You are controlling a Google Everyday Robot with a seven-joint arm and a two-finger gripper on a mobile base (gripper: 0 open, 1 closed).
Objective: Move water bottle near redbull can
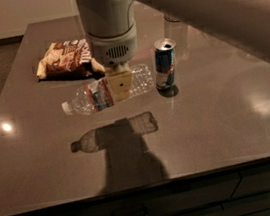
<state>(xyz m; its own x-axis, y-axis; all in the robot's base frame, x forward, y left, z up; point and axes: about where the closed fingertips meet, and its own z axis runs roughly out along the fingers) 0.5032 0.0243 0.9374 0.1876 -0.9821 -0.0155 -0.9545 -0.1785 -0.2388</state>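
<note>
The water bottle [93, 97] is a clear ribbed bottle with a white cap at its left end and a red, white and blue label. It is held on its side above the table, and its shadow falls on the surface below. My gripper [120, 85] is shut on the bottle's middle, with a tan finger across the front. The redbull can [165, 65] stands upright just to the right of the bottle's base, a small gap away. The arm crosses the top of the view.
A crumpled snack bag [65, 61] lies at the back left of the dark grey table [219, 128]. A clear glass [173, 23] stands behind the can. The table's front edge runs along the bottom, with drawers below.
</note>
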